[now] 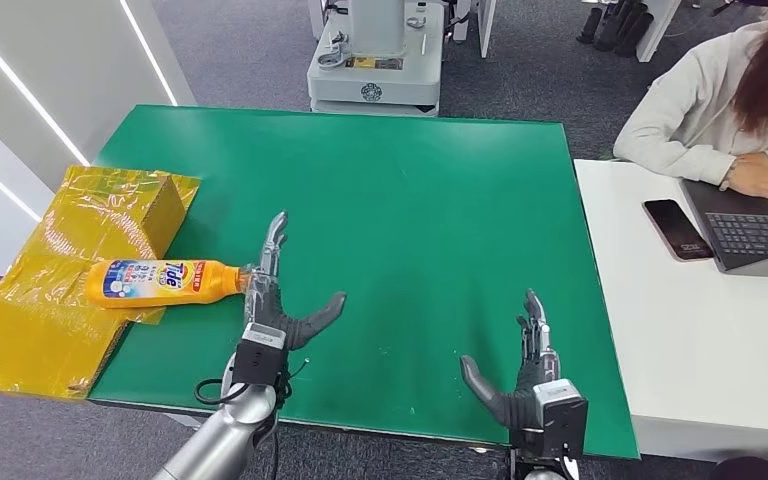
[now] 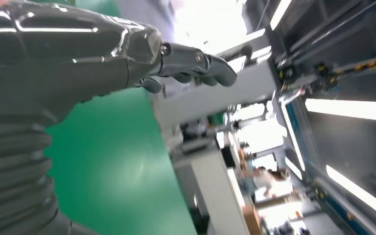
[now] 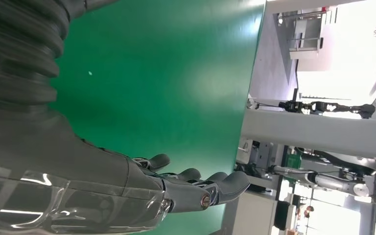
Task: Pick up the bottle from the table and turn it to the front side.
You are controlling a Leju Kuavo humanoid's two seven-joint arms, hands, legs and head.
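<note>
Now both hands hover open over the green counter (image 1: pixel 410 200), holding nothing.

Left hand (image 1: pixel 270 305) sits at about seven o'clock on the counter, its fingers (image 1: pixel 275 235) stretched forward and thumb splayed toward three o'clock, just beside the cap end of the orange bottle (image 1: pixel 165 282). That bottle lies on its side at nine o'clock, body resting on yellow wrapped boxes (image 1: pixel 80 260). Right hand (image 1: pixel 525 375) is at five o'clock, its fingers straight, thumb out toward nine o'clock.
</note>
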